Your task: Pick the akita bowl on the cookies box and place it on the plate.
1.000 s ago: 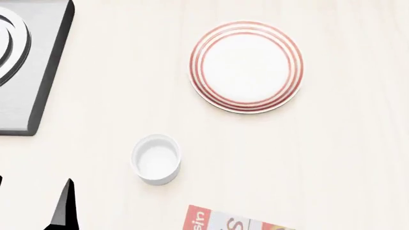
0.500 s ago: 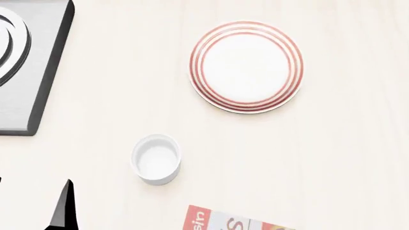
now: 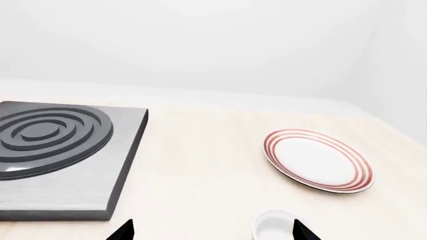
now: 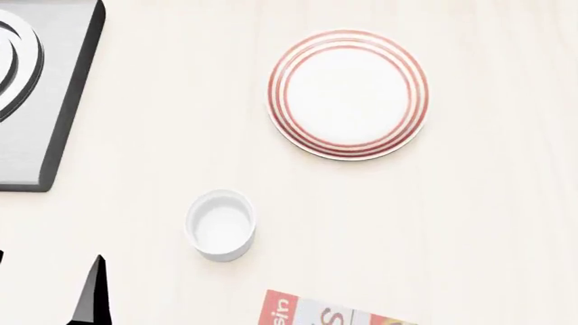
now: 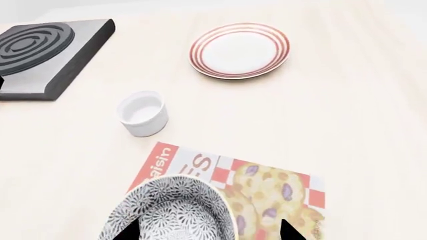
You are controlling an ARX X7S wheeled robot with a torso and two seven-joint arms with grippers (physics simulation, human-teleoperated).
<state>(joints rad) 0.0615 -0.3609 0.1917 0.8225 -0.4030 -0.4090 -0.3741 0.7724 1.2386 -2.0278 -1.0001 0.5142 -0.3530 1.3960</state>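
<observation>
**Bowl sits on the box, plate waits bare**

Biggest thing out here is the pale wooden table [image 4: 470, 230], running under everything. Far left on it, the grey stove block [image 3: 67, 160] with its dark ringed burner. Next in size, the cookies box [image 5: 267, 190], lying flat at the near edge, red-and-white checks and a cookie photo on top; the lettering reads only in pieces, "aisin" down the red end and a big "ES" beside it. Then the plate [image 4: 348, 93], white with thin red rings, out at the far middle, well apart from the box. The akita bowl [image 5: 172, 212], speckled grey and white, rests upright on the left end of the box. The small white cup [image 4: 220, 224] stands between stove and box, nearer than the plate. Right gripper [image 5: 207, 231]: dark fingertips spread wide, either side of the bowl's rim, pinching nothing. Left gripper [image 3: 212, 231]: tips spread too, low over the table, the cup just beyond them.
</observation>
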